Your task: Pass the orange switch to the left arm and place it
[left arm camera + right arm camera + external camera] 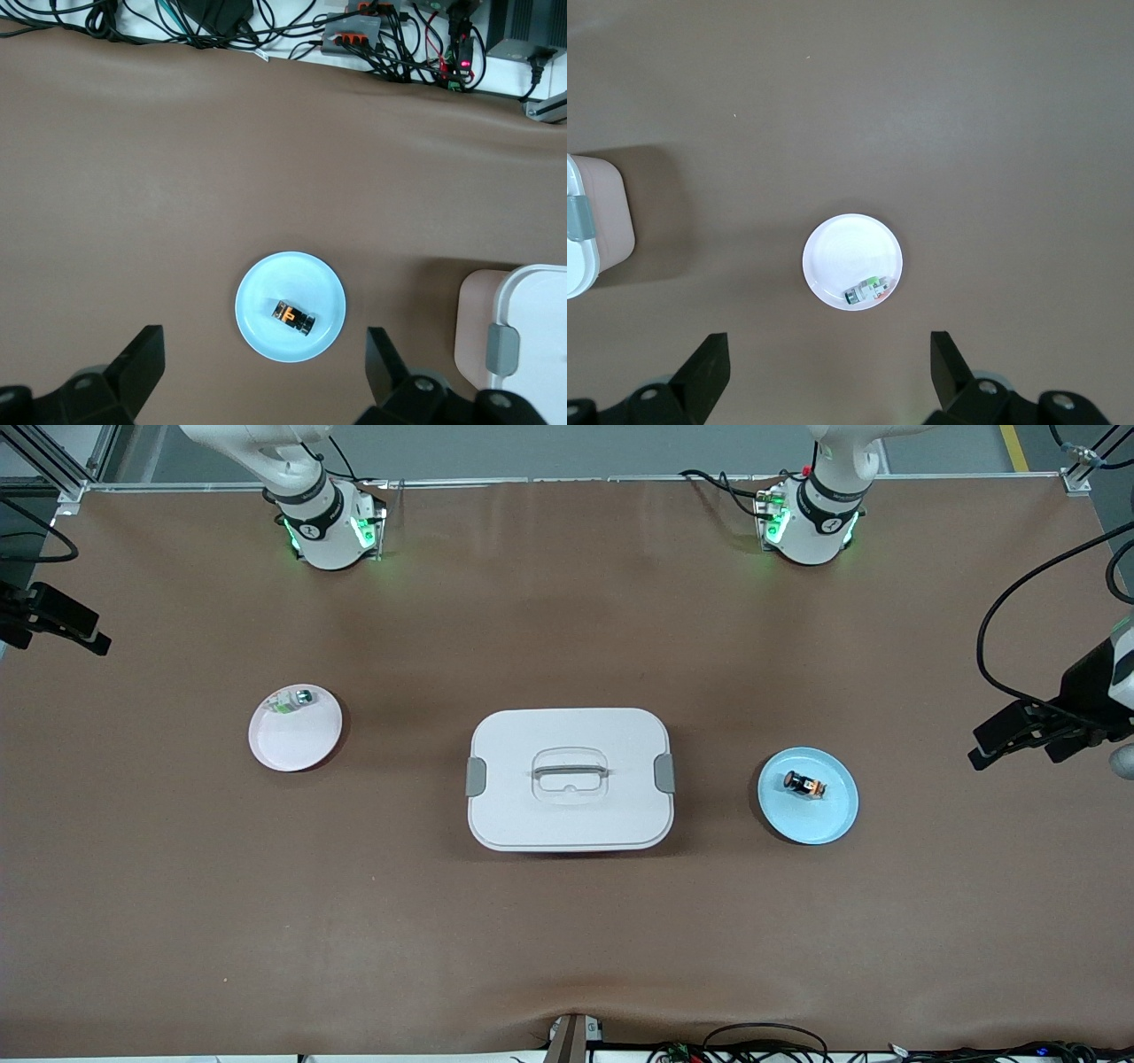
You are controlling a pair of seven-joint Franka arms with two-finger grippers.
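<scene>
The orange switch (804, 785) lies on a light blue plate (811, 822) toward the left arm's end of the table; it also shows in the left wrist view (293, 317). The white box (567, 815) stands in the middle of the table, lid on. My left gripper (264, 367) is open and empty, high over the blue plate (266, 288). My right gripper (830, 367) is open and empty, high over the table beside a white plate (842, 252). Both grippers show in the front view; the arms' bases do too.
The white plate (295, 742) toward the right arm's end holds a small green-white-silver part (292, 701), also in the right wrist view (868, 291). My black grippers (1036, 731) stick in at both table ends. Cables (372, 44) lie along the table's edge nearest the front camera.
</scene>
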